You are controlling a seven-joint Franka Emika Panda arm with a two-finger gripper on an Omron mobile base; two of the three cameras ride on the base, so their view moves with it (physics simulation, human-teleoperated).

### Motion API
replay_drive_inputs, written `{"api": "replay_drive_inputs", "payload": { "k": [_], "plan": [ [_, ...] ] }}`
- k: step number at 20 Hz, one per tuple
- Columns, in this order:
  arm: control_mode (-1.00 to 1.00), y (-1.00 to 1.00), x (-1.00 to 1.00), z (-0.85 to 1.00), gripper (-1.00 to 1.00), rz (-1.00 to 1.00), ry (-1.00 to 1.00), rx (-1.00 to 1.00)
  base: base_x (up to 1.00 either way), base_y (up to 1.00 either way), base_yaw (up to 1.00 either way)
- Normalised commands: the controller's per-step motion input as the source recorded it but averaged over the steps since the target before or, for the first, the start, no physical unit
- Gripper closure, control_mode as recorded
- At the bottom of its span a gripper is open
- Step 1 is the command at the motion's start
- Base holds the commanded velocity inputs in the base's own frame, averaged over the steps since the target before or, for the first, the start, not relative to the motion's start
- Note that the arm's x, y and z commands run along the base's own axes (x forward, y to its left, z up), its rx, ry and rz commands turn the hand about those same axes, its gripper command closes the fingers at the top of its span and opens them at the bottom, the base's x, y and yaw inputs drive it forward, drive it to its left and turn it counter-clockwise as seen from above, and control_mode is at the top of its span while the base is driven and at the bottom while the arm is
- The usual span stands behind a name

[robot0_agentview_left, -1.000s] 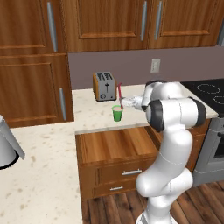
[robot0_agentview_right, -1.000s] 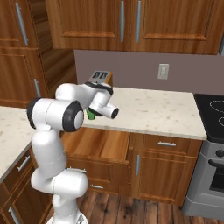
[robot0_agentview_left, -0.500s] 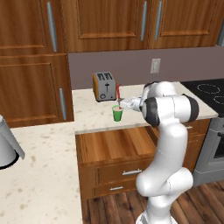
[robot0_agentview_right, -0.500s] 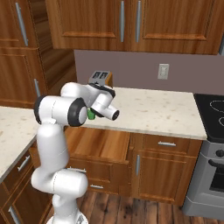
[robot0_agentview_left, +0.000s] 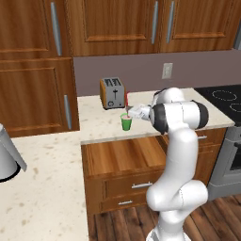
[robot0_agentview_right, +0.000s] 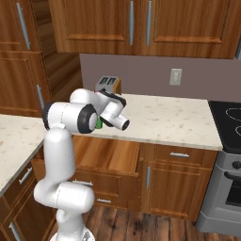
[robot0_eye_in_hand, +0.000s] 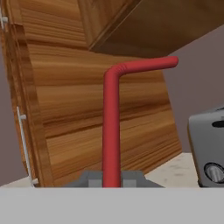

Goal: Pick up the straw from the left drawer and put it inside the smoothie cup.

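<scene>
The red straw [robot0_agentview_left: 127,100] stands upright right over the green smoothie cup [robot0_agentview_left: 126,122], which sits on the counter in front of the toaster. My gripper [robot0_agentview_left: 132,112] is shut on the straw's lower part, just above the cup's rim. In the hand view the straw [robot0_eye_in_hand: 111,127] rises between my fingertips [robot0_eye_in_hand: 89,178] and bends sideways at its top. From the right base view my arm hides all but a green sliver of the cup [robot0_agentview_right: 99,124]. The left drawer [robot0_agentview_left: 123,156] stands pulled open below the counter, its wooden bottom bare.
A silver toaster [robot0_agentview_left: 112,92] stands close behind the cup by the wall. A stove [robot0_agentview_left: 225,96] lies at the right end of the counter. Wall cabinets [robot0_agentview_left: 141,23] hang above. A grey vessel [robot0_agentview_left: 7,155] sits on the near-left counter.
My arm's upper links have moved slightly forward, toward the cup. The straw stays held over the cup with hardly any movement.
</scene>
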Motion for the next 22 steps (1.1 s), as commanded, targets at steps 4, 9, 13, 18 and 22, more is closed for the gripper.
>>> {"api": "replay_drive_inputs", "payload": {
  "k": [4, 9, 13, 18, 22],
  "plan": [
    [-1.0, 0.0, 0.03, -0.17, 1.0, 0.0, -0.08, 0.0, 0.0, 0.0, 0.0],
    [-1.0, 0.0, 0.0, -0.15, 1.0, 0.0, -0.09, 0.0, 0.0, 0.0, 0.0],
    [-1.0, 0.0, 0.0, -0.11, -1.0, 0.0, -0.09, 0.0, 0.0, 0.0, 0.0],
    [-1.0, 0.0, 0.0, -0.02, -1.0, 0.0, -0.11, 0.0, 0.0, 0.0, 0.0],
    [-1.0, 0.0, -0.03, 0.0, -1.0, 0.0, -0.12, 0.0, 0.0, 0.0, 0.0]
  ]
}}
